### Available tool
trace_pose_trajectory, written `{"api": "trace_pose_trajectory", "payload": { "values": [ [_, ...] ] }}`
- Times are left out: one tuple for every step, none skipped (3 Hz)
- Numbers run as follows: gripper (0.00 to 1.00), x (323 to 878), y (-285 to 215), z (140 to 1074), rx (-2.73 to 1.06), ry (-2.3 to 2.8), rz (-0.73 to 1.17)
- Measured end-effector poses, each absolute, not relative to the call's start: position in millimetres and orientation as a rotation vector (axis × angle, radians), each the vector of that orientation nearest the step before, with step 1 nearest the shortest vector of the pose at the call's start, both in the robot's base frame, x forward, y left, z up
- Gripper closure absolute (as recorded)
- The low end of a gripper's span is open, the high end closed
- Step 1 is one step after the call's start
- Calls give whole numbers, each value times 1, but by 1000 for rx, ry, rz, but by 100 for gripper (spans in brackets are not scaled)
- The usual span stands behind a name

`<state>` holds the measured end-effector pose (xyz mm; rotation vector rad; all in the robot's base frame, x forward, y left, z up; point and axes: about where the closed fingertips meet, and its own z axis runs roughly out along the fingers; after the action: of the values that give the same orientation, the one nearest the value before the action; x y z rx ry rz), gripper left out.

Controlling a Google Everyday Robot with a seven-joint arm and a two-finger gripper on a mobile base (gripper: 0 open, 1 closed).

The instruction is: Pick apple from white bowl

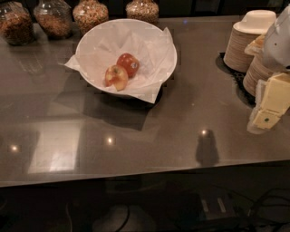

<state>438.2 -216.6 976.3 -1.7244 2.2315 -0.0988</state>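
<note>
A large white bowl [90,38] lined with crinkled white paper sits at the back left-centre of the dark counter. Two apples lie in it side by side: a red one [128,64] and a red-and-yellow one [116,76] just in front and to the left. My gripper [267,113] hangs at the right edge of the view, above the counter, far to the right of the bowl, with its pale yellow finger pads facing the camera. It holds nothing that I can see.
Stacks of tan paper bowls [247,41] stand at the back right, behind my arm. Several glass jars of nuts or grains [90,13] line the back edge. The counter's front edge [145,174] runs across the lower view, with cables below.
</note>
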Motion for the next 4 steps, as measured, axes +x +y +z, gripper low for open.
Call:
{"api": "trace_pose_trajectory", "payload": {
  "values": [
    [0,440,-215,979,-1725,2218,-111],
    [0,458,-197,985,-1788,2109,-156],
    [0,485,-165,992,-1885,1941,-183],
    [0,513,-130,1000,-1997,1762,-178]
  ]
}}
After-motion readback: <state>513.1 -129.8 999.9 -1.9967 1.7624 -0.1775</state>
